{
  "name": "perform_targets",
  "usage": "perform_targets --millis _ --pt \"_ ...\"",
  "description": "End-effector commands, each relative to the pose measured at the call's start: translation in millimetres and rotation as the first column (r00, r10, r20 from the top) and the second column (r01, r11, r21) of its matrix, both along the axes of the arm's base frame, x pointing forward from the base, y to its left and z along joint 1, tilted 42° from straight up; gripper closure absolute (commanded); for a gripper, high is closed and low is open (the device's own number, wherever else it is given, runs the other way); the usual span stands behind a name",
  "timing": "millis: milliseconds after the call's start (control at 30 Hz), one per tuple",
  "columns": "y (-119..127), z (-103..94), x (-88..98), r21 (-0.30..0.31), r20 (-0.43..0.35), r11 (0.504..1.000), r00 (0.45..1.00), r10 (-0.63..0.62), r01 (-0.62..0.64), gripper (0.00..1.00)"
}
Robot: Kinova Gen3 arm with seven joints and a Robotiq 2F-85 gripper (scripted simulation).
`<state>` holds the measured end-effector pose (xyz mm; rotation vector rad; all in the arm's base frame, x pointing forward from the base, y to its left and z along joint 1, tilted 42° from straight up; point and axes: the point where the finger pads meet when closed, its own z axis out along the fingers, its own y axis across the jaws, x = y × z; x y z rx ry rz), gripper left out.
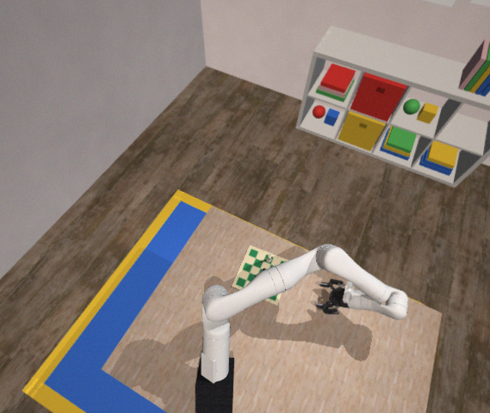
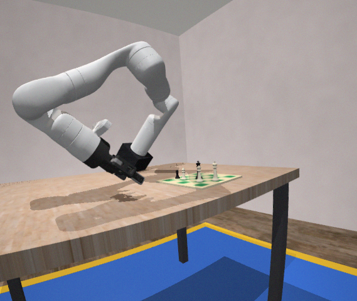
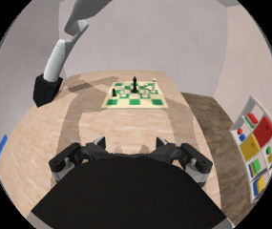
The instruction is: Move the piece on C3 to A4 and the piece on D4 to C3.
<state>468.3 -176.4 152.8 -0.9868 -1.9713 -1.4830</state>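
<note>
Exterior view: the gripper point(image 2: 132, 175) hangs low over the wooden table point(image 2: 139, 207), tilted down toward the board, its fingers spread wide with nothing between them. It stands off the chessboard point(image 2: 201, 180), on the bare table beside it, and touches no piece. The white arm point(image 2: 84, 74) arches up from a black pedestal point(image 2: 144, 159) behind the gripper and folds back down to it.

On the green-and-cream chessboard stand five pieces, all upright: a small black pawn point(image 2: 177, 174), a small white pawn point(image 2: 183, 173), a tall black piece point(image 2: 198, 165) with a white piece point(image 2: 199, 172) before it, and a tall white piece point(image 2: 214, 170) nearest the table's edge. The square letters are too small to read, so which pieces occupy C3 and D4 cannot be told.

Top view: the gripper point(image 1: 325, 294) lies to the right of the chessboard point(image 1: 247, 267), whose near part the arm's forearm point(image 1: 263, 284) covers. A blue mat point(image 1: 115, 306) with a yellow border lies under the table, and a white shelf unit point(image 1: 369, 48) with coloured blocks stands by the far wall.

Wrist view: both fingers frame the lower field, and the chessboard point(image 3: 119, 103) lies ahead, well apart.
</note>
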Motion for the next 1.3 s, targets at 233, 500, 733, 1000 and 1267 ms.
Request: perform_targets --millis 233,500,733,1000,1267 --pt "-1 0.8 -0.2 -0.001 0.001 1.0 1.0 -0.001 0.001 0.0" --pt "-1 0.8 -0.2 -0.001 0.001 1.0 1.0 -0.001 0.001 0.0" --pt "-1 0.8 -0.2 -0.001 0.001 1.0 1.0 -0.001 0.001 0.0" --pt "-8 13.5 -9.1 -0.001 0.001 1.0 1.0 -0.001 0.001 0.0" --pt "-28 52.4 -36.5 -0.001 0.001 1.0 1.0 -0.001 0.001 0.0"
